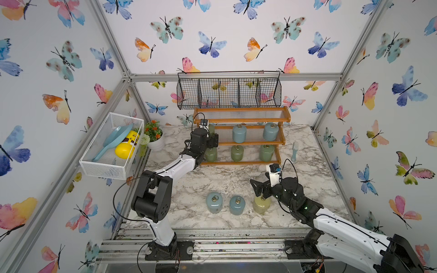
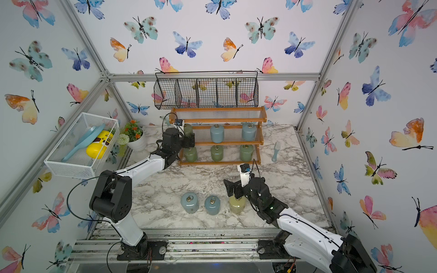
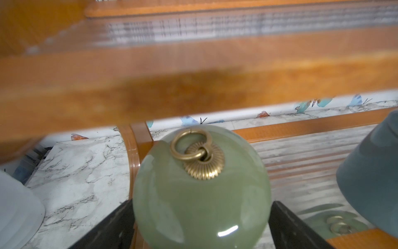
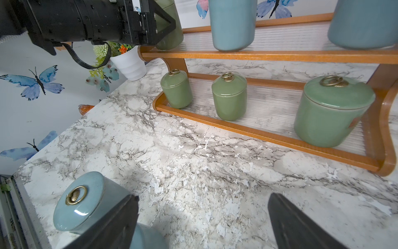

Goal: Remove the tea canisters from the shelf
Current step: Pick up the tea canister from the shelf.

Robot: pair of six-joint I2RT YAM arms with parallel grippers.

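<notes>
L tool (image 3: 202, 203) wide, R tool (image 4: 203, 196) wide

left arm (image 1: 176, 165): white shells, black joints | right arm (image 1: 340, 224): same, green light glowed behind right claw (image 4: 202, 196) | black cable (image 4: 85, 64) looped behind left claw (image 3: 202, 207) | fingers (image 4: 103, 224) were black, wedge-shaped

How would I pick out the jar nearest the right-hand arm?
On the marble table, in front of the wooden shelf, three canisters stand in a row. The one at the right end, nearest the right gripper, is the pale yellow canister; its neighbours are pale blue.
</notes>
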